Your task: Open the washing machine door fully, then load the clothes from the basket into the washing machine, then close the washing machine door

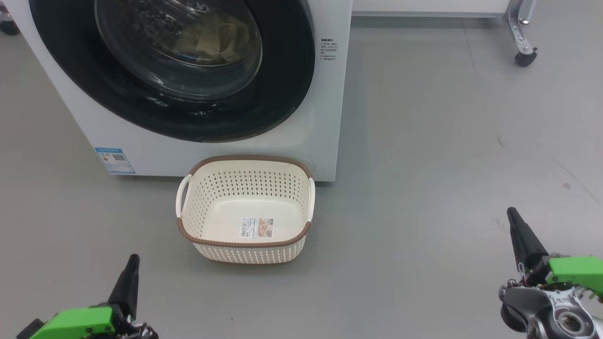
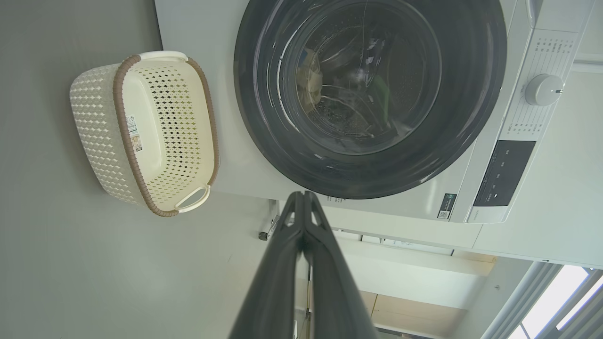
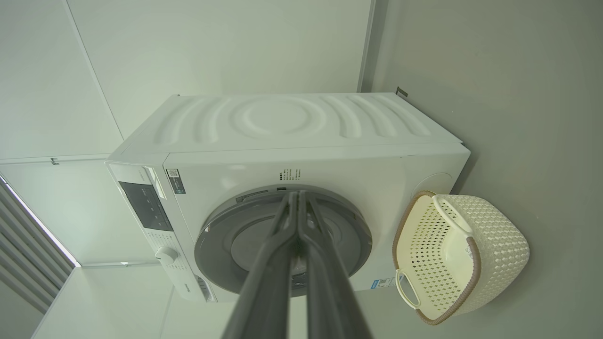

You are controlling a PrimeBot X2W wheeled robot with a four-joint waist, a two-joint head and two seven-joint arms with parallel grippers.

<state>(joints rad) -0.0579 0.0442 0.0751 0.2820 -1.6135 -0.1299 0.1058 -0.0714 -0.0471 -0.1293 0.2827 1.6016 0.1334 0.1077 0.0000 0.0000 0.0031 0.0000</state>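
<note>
The big white front-loading washing machine [image 1: 327, 117] stands on the grey floor [image 1: 424, 165]. Its large round door with the glossy black rim and bulging glass bowl [image 1: 287, 70] lies flush against the front, so I judge it closed. The small cream perforated plastic basket with the brown woven-look rim [image 1: 245, 244] stands upright on the floor at the foot of the machine, below the door and toward the front's right corner. That would have kept the reach from basket to drum short; whether its far rim touches the panel I cannot tell. It holds nothing, and pale yellowish soft clothes [image 1: 212, 41] lie behind the glass in the drum, which I take to mean all three steps are done. My left gripper [image 1: 133, 260] and right gripper [image 1: 513, 216] hang low on either side, well apart from the basket. Both are clenched on nothing, fingers pressed together, which looks to me like a parked pose. As for writing, I can read no brand. The blue label sticker [image 1: 115, 161] low at the front's left corner, the block of small dark print [image 1: 329, 49] beside the door, the white sticker [image 1: 257, 227] on the basket's bottom and the dark control panel [image 2: 504, 172] by the round dial [image 2: 541, 89] are all too small to read.
</note>
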